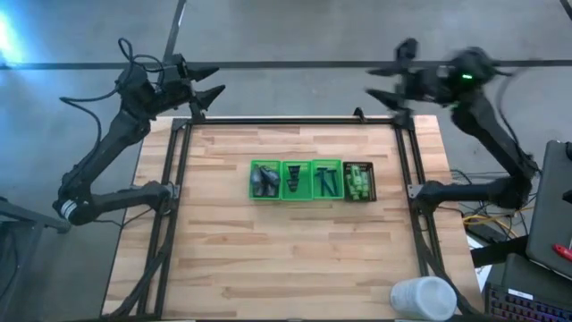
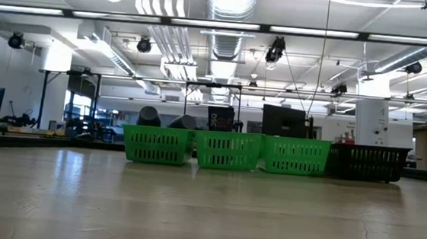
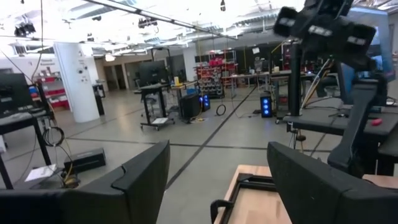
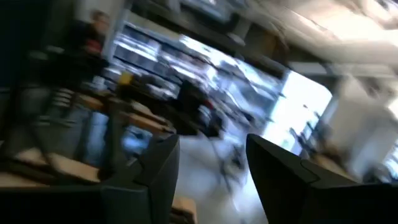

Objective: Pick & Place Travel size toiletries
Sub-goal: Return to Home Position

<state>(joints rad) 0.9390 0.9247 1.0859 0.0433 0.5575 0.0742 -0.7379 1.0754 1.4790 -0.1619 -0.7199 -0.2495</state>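
You see three bright green baskets side by side on the pale, plank-striped wooden table. At their 3 o'clock, a black slotted bin holds bright green bottles. The left arm and right arm are dark.

— Where are the grey oval bottles?
— Heaped in the end green basket, the one farthest from the black bin. In the low view two rounded dark tops stand above that basket's rim.
— And the dark flat tubes?
— In the middle green basket, bunched together.
— The razors?
— Dark and thin, in the green basket next to the black bin, lying roughly lengthwise. I cannot count them.
— The bright green mini bottles?
— Outside the green baskets, packed side by side in the black bin just beside the row's end.
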